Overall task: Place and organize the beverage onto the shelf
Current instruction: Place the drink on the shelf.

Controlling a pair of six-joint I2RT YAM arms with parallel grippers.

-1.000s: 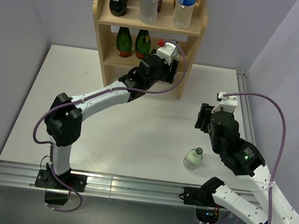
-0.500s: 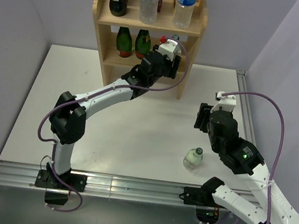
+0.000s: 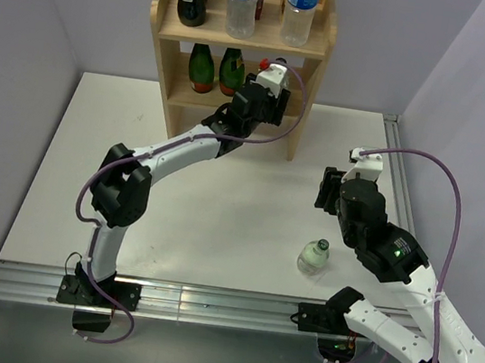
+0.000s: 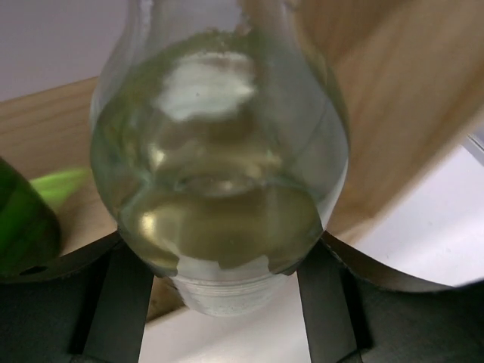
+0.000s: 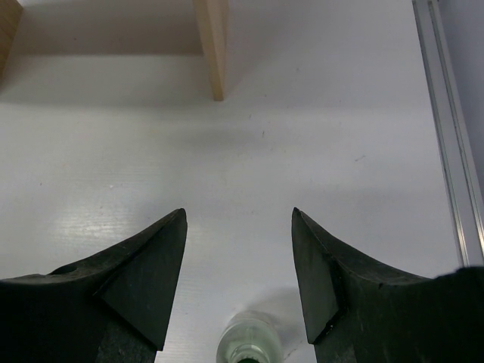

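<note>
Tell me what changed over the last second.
The left gripper, shut on a clear bottle, pushed farther toward the middle tier of the shelf. The right gripper, open, and the small bottle on the table stayed put.

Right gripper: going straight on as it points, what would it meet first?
Probably the bare white table. The open right gripper tilts down at it, short of the light wooden shelf. Depth is uncertain.
</note>
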